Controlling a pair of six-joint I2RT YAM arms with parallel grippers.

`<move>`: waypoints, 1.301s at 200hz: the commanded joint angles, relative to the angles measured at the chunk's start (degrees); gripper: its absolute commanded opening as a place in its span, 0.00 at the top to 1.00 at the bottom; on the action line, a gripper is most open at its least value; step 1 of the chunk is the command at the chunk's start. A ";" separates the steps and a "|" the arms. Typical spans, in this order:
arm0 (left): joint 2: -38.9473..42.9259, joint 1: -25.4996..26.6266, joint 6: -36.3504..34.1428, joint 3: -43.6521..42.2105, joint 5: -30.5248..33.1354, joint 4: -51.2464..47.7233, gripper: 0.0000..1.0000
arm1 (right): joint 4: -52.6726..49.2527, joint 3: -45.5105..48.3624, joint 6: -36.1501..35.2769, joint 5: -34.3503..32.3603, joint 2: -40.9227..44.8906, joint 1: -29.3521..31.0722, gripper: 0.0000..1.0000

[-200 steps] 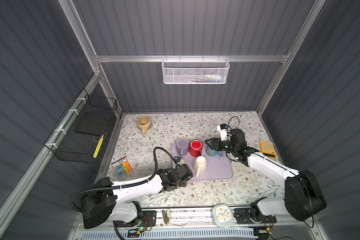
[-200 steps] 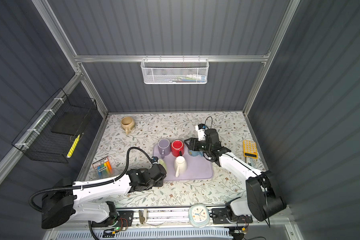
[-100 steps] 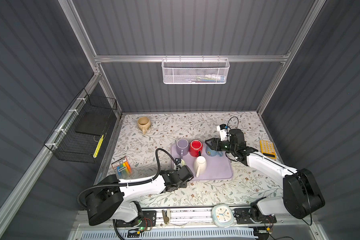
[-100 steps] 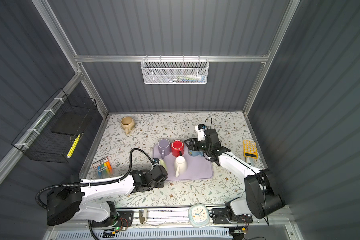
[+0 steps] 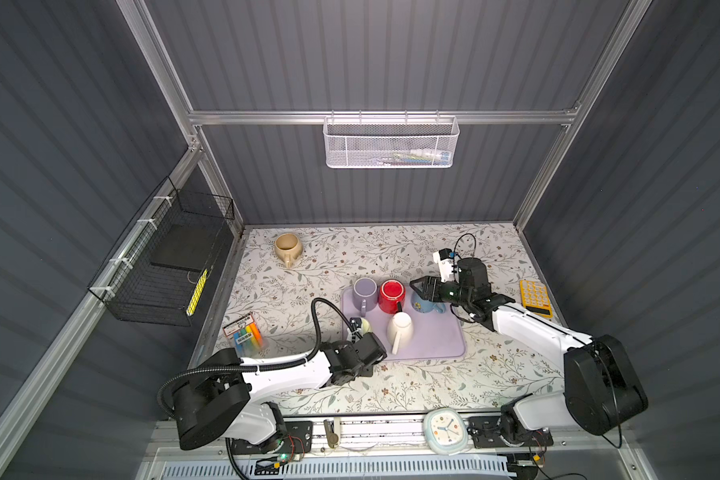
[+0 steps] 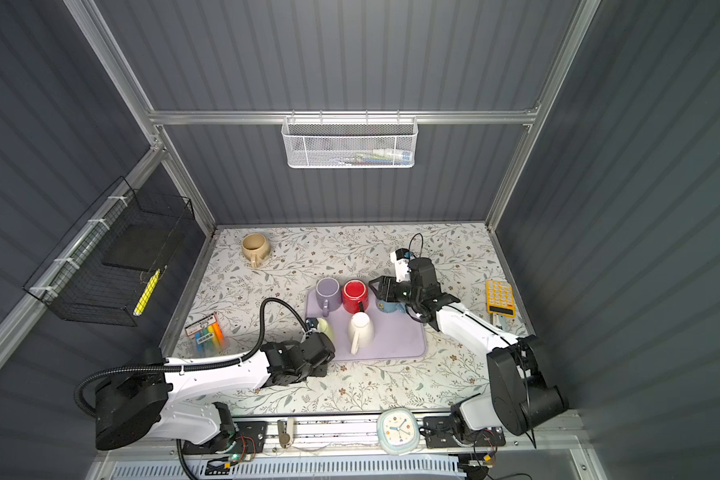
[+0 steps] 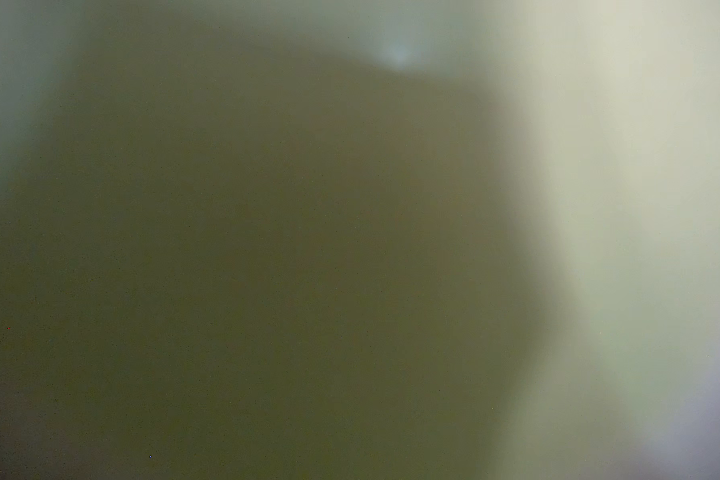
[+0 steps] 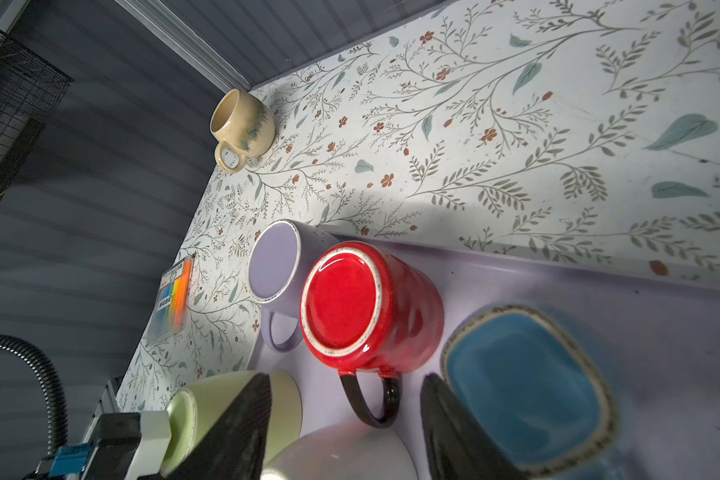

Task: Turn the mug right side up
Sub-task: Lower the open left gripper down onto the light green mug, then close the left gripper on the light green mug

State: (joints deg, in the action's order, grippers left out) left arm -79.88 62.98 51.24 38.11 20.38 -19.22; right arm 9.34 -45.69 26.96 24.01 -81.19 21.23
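Both top views: my left gripper (image 5: 359, 336) sits at the green mug (image 5: 366, 326), at the left edge of the mat (image 5: 433, 345); fingers hidden, can't tell if it grips. My right gripper (image 5: 420, 288) hangs near the blue mug (image 5: 427, 306). Left wrist: greenish blur only. Right wrist: my right fingers (image 8: 233, 436) spread, nothing between them; red mug (image 8: 350, 307) bottom up, green mug (image 8: 200, 415) just beyond one finger.

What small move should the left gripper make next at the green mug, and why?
Probably close on the green mug: the left gripper sits right against it, and its wrist view shows only blurred green.
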 commanded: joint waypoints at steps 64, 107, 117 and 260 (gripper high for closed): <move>-0.49 0.23 -0.80 -0.40 1.73 -0.28 0.71 | 0.94 -0.31 0.20 0.34 -0.29 -0.37 0.40; -0.19 0.30 -1.59 -0.44 2.10 -0.79 0.74 | 1.03 -0.36 0.15 0.42 -0.41 -0.33 0.40; -0.02 0.25 -1.82 -0.32 2.33 -1.03 0.74 | 1.03 -0.36 0.16 0.42 -0.38 -0.32 0.40; 2.30 0.21 -3.76 -0.94 2.03 -0.59 0.90 | 1.03 0.60 0.06 0.21 0.32 -0.49 0.40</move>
State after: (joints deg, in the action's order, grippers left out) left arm -79.50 62.98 48.64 37.74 21.78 -19.31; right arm 9.61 -45.65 26.96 24.01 -81.19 21.04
